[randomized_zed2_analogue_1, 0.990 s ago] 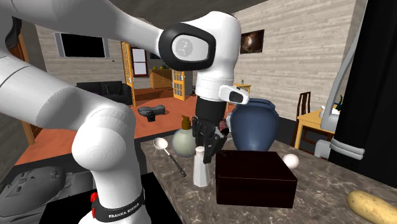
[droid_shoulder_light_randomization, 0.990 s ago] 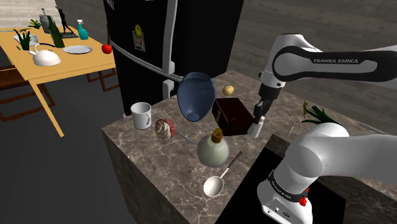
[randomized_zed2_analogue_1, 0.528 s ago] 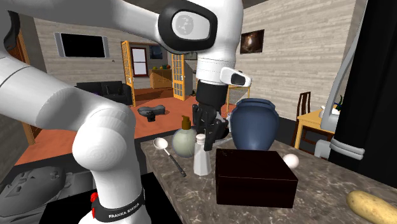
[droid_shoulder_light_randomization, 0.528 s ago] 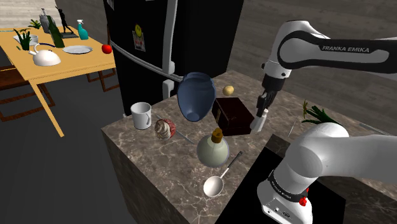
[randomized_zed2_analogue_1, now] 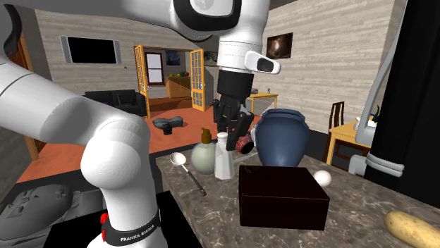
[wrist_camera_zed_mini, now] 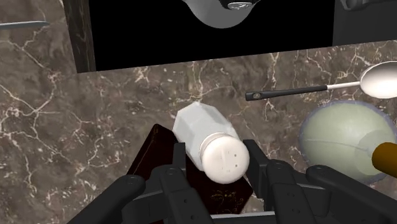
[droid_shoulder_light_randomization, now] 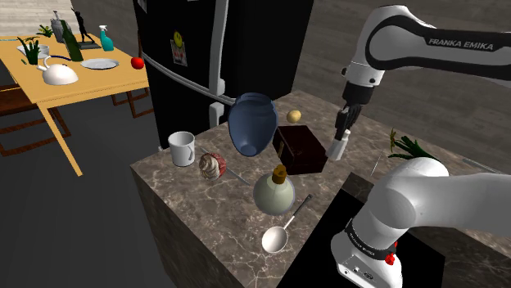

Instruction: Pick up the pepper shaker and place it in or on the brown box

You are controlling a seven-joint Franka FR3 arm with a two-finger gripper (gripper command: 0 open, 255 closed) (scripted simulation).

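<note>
While the gripper (wrist_camera_zed_mini: 217, 162) clasps it, pepper shaker (wrist_camera_zed_mini: 196, 127) near upright, cap uppermost

Pepper shaker (wrist_camera_zed_mini: 213, 143): plain white. Box (randomized_zed2_analogue_1: 282, 196): very dark brown, near black. Claw (wrist_camera_zed_mini: 215, 154): all black. Counter (droid_shoulder_light_randomization: 221, 217): dark brown marble, thin white veins. Vase (droid_shoulder_light_randomization: 250, 121): dark blue. Round bottle (droid_shoulder_light_randomization: 273, 193): pale grey-green, tan cork. Mug (droid_shoulder_light_randomization: 182, 148): white. Potato (randomized_zed2_analogue_1: 412, 229): yellowish.
</note>
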